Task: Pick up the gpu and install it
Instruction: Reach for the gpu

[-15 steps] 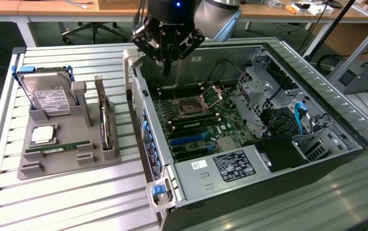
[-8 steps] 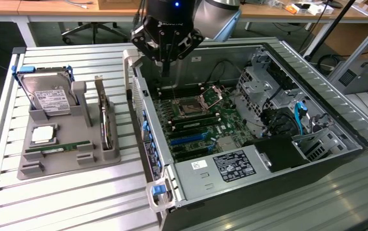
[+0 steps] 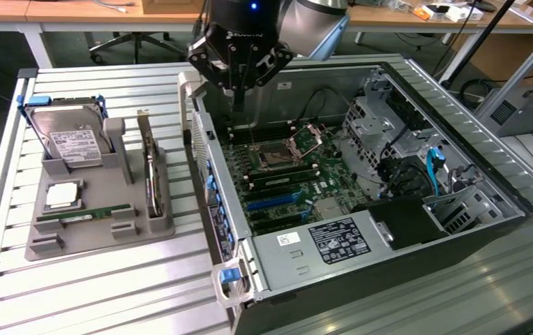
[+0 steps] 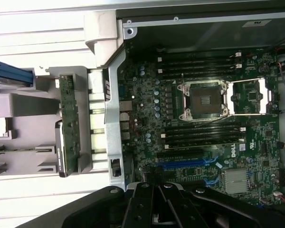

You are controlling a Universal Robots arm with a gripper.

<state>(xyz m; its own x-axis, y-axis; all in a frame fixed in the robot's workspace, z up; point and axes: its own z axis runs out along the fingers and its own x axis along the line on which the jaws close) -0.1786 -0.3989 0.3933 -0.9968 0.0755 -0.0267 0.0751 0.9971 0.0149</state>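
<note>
At the lower edge of the exterior view the slatted worktop [image 3: 108, 293] carries an open computer case [image 3: 197, 132], lying on its side, with its labelled power supply [image 3: 341, 237] nearest the camera. Just behind that lies the green motherboard [image 3: 285, 174], with the CPU socket [image 3: 271, 155] open at about the frame's middle. At the exterior view's left, beside the case, a grey holder [image 3: 90, 230] sits on the worktop with a green RAM stick [image 3: 85, 214] lying in its near part and a hard drive [image 3: 73, 143] propped up at its far end. The gpu [image 3: 155, 185] stands on edge in the holder's slot closest to the case, in the left-centre of the frame, its length running along the slot. Farther back, at the upper centre of the frame, the pincer [image 3: 238, 87] hangs over the case's far corner, just inside the wall, with its fingers pressed together. The gpu sits apart from it, lower and to the exterior view's left, outside the case wall. In the wrist view the pincer [image 4: 156, 190] points down at the motherboard [image 4: 147, 109] near the blue slots, and the gpu [image 4: 69, 123] shows edge-on beyond the case wall. Wooden desks [image 3: 80, 14] line the far background.
</note>
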